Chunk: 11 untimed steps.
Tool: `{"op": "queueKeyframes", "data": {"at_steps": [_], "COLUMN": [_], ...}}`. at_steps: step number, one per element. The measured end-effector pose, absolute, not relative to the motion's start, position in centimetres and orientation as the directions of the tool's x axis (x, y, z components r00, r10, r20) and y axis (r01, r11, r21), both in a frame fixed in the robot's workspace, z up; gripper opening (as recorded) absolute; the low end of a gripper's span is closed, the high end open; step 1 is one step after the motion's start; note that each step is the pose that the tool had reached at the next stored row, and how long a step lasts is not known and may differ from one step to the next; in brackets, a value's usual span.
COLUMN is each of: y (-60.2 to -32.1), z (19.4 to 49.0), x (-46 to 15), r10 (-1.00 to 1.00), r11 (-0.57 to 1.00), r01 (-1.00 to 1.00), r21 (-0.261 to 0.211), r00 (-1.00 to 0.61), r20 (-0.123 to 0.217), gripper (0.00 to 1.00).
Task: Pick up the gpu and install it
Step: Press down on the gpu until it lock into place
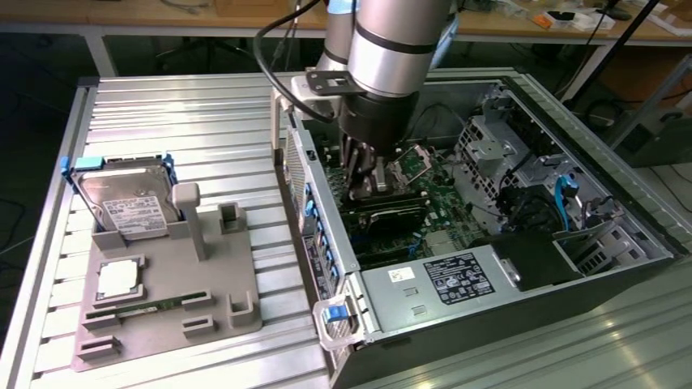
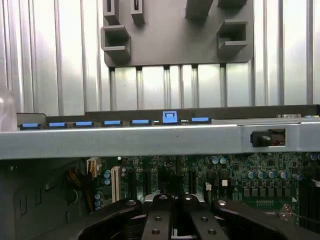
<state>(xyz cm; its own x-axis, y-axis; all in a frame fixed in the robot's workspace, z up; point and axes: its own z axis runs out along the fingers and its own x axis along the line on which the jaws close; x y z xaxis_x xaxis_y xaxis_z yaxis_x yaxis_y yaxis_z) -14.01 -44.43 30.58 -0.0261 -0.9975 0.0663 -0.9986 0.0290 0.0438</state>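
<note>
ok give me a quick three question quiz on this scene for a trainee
1. Which part on the grey holder is a long narrow green strip? A hard drive, B memory stick, C processor.
2. True or false: the gripper hangs over the holder.
3. Fill in: the gripper's jaws are ____.

Key: 1 B. 2 false, it is inside the open computer case, above the motherboard. 3 shut.

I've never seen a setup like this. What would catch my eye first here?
Probably the big silver robot arm reaching down into the open computer case, its pincer shut just above the green motherboard. Next, on the exterior view's left, a grey holder tray on the ribbed metal table, with a silver hard drive standing in it.
</note>
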Motion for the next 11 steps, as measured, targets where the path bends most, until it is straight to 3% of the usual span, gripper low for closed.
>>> {"op": "queueKeyframes", "data": {"at_steps": [11], "y": [-44.4], "z": [30.6], "x": [-15.3], "r10": [-1.0], "r11": [0.025], "r01": [-0.997], "r21": [0.077], "r00": [-0.024], "r20": [0.012], "gripper": [0.11]}}
